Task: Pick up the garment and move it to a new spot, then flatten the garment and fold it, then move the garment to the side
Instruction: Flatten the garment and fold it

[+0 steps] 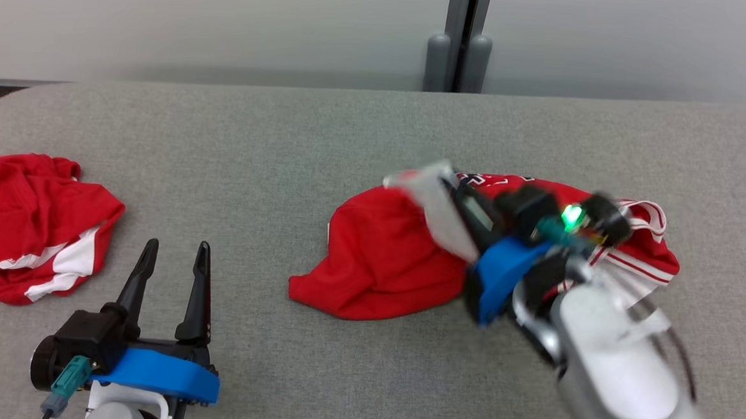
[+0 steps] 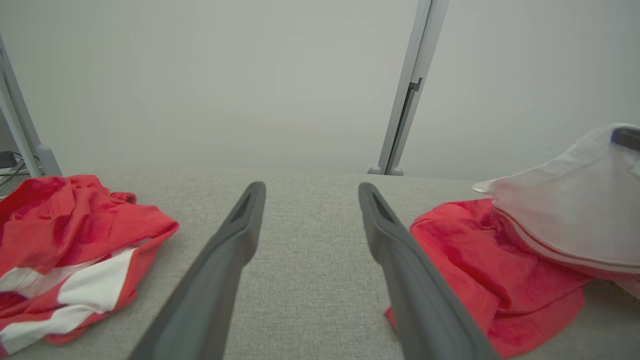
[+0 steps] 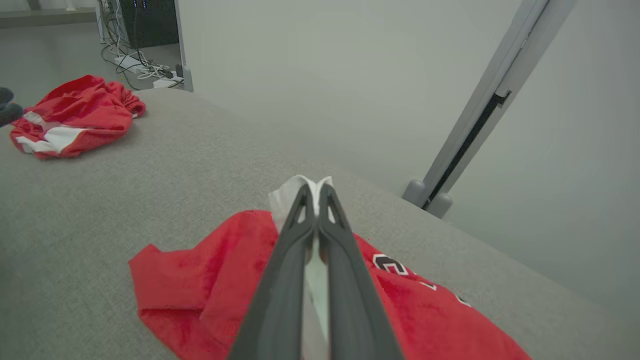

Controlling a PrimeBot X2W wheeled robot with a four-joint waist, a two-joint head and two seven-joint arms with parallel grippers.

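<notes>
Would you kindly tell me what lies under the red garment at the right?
The grey table surrounds the garment; beneath it is covered. The right gripper pinches its white edge.

The left gripper point(image 2: 311, 189) stands spread over the grey table point(image 2: 310, 260). A red-and-white cloth point(image 2: 75, 250) lies at eight o'clock, and a red garment point(image 2: 480, 270) at four, with white fabric point(image 2: 565, 220) at three.
</notes>
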